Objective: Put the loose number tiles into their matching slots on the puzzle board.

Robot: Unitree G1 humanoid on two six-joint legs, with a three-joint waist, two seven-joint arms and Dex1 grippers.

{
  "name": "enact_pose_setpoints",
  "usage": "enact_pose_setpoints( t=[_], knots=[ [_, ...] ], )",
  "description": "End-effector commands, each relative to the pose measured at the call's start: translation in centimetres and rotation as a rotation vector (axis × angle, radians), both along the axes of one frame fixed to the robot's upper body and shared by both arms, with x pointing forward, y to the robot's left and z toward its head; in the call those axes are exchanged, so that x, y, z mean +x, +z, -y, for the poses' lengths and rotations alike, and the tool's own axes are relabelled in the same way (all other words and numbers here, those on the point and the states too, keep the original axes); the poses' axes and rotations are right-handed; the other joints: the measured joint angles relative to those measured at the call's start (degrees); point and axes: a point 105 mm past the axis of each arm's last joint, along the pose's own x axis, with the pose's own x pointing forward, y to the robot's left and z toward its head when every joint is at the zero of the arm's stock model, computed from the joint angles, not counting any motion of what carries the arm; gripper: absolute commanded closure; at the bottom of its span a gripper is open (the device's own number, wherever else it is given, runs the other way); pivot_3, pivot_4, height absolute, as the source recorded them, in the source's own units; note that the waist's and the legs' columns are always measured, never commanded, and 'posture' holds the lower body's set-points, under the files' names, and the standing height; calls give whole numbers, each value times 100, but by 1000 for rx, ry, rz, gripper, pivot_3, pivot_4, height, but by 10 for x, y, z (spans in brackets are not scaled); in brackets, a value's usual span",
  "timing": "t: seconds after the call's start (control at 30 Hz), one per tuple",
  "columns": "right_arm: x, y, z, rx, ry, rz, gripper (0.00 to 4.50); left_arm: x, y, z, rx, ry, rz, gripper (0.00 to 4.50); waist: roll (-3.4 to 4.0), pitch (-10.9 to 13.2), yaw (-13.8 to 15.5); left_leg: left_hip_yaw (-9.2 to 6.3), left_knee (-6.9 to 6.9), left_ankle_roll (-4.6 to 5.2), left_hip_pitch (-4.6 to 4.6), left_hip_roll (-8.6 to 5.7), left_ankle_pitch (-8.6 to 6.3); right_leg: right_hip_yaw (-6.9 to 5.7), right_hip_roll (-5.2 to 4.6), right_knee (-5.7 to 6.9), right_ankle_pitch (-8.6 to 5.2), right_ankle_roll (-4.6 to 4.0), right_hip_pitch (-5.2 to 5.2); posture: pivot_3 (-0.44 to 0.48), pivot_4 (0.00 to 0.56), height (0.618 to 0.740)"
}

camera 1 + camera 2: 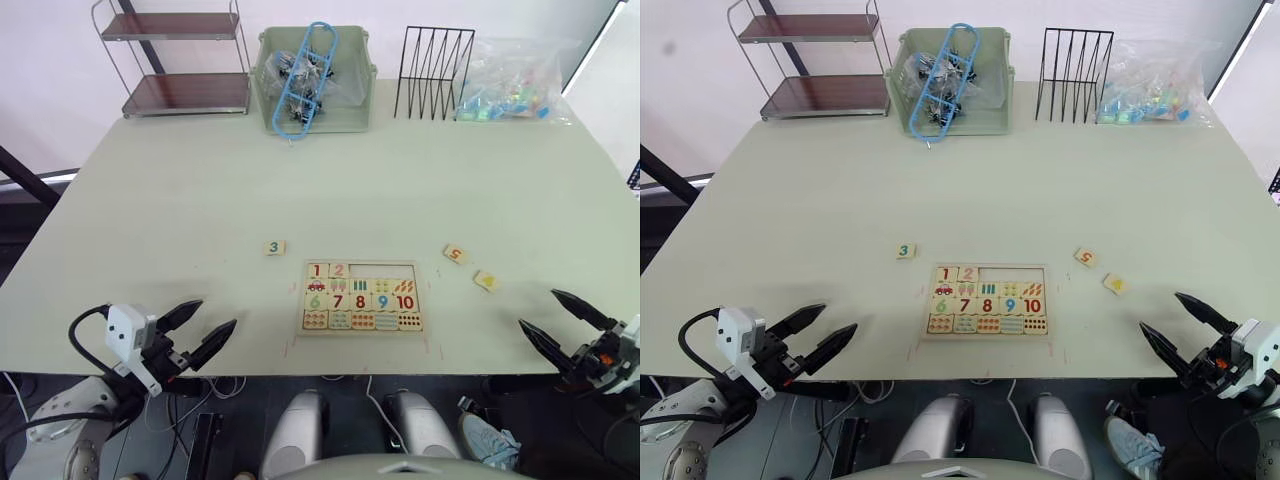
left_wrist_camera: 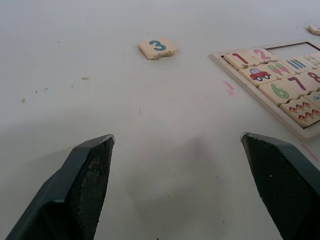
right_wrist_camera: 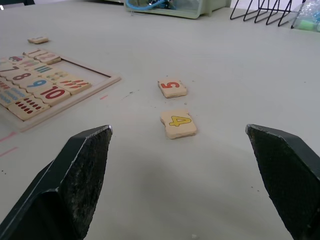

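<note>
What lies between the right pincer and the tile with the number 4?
Nothing: in the right wrist view, only bare table separates the open right pincer from the 4 tile.

On the puzzle board (image 1: pixel 427 300) near the lower middle of the head view, two tiles in the top row read "1" (image 1: pixel 317 270) in red and "2" (image 1: pixel 339 270) in pink. The third row reads "6" (image 1: pixel 315 301) in green, "7" (image 1: pixel 338 301) in dark red, "8" (image 1: pixel 360 301) in red, "9" (image 1: pixel 382 301) in blue and "10" (image 1: pixel 405 301) in red. Left of the board, a loose tile shows a teal "3" (image 1: pixel 275 247). To the right lie a tile with a red "5" (image 1: pixel 456 254) and a tile with a yellow "4" (image 3: pixel 178 123).
</note>
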Motion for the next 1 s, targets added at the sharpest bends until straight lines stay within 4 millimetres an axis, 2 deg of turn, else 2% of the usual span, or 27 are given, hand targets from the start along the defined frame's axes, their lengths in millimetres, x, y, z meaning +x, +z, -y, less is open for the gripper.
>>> enact_pose_setpoints(
  t=[0.03,1.0],
  knots=[
    [-1,6,3,-15,-21,35,0,2,7,0,12,-3,36,181,0,0,-1,0,0,0,0,0,0,0,0,0,0,0,0,0,150,739],
    [-4,0,3,-27,-23,29,0,7,3,-6,28,-19,23,181,0,0,-4,3,-3,0,2,3,0,4,3,-2,-2,1,0,0,150,739]
  ],
)
